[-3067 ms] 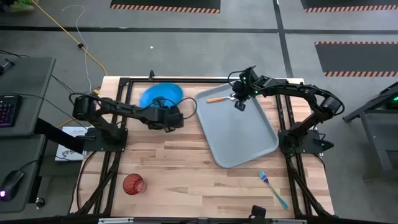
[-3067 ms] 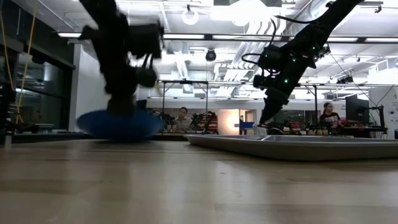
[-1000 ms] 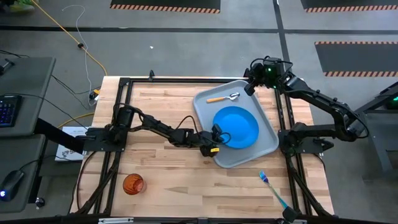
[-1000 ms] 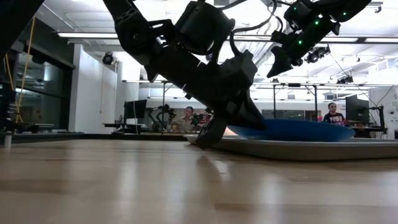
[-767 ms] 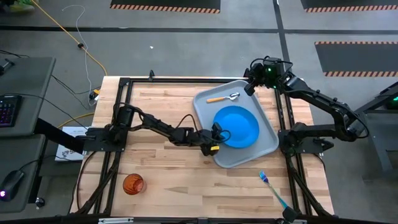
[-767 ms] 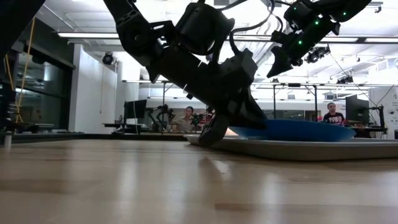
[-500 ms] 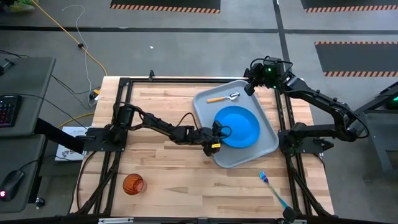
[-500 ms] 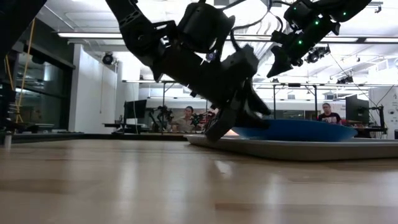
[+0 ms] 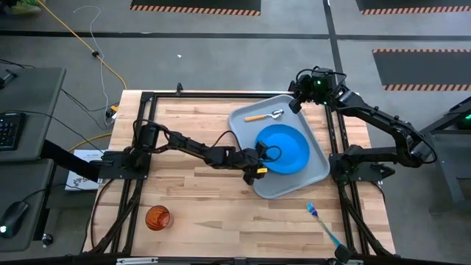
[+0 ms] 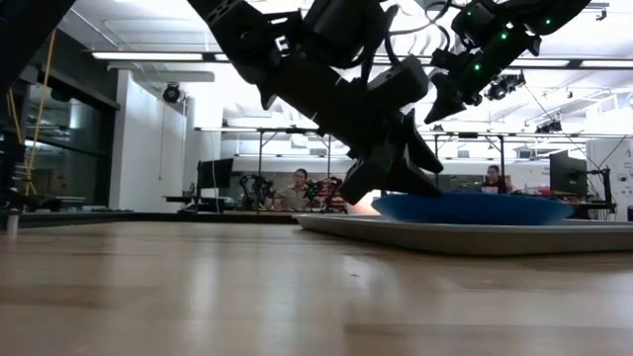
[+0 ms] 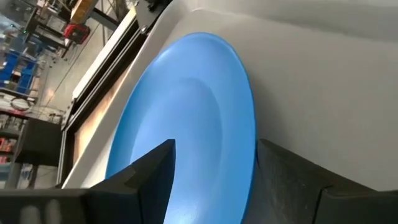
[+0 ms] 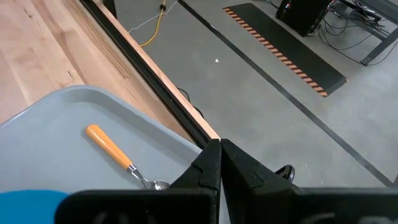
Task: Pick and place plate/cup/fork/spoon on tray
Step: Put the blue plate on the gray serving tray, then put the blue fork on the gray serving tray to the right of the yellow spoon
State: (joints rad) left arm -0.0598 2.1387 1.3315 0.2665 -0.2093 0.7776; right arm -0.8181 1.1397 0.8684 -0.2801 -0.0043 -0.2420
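While the plate [image 9: 282,149] lies flat on the tray [image 9: 318,166], right of centre in the high view, the step in hand looks like the release. The left gripper [image 9: 263,157] sits at the plate's left edge with its fingers [image 11: 149,180] spread to either side of the rim and no longer pinching it. To do this well, the arm should probably back off low and straight toward the left of the frame, fingers wide, so neither catches the rim and drags the plate

Largest first: the tray, tilted on the table [image 9: 191,199], holds the plate in its middle and the spoon [image 9: 263,115] near its upper edge, handle pointing left, apart from the plate. The cup [image 9: 157,217] stands at the lower left of the table, well apart from the tray. The fork [image 9: 322,223] lies at the lower right, just below the tray. Both are yet to be placed

The right gripper [image 9: 298,102], closed and empty, hovers over the tray's upper right corner
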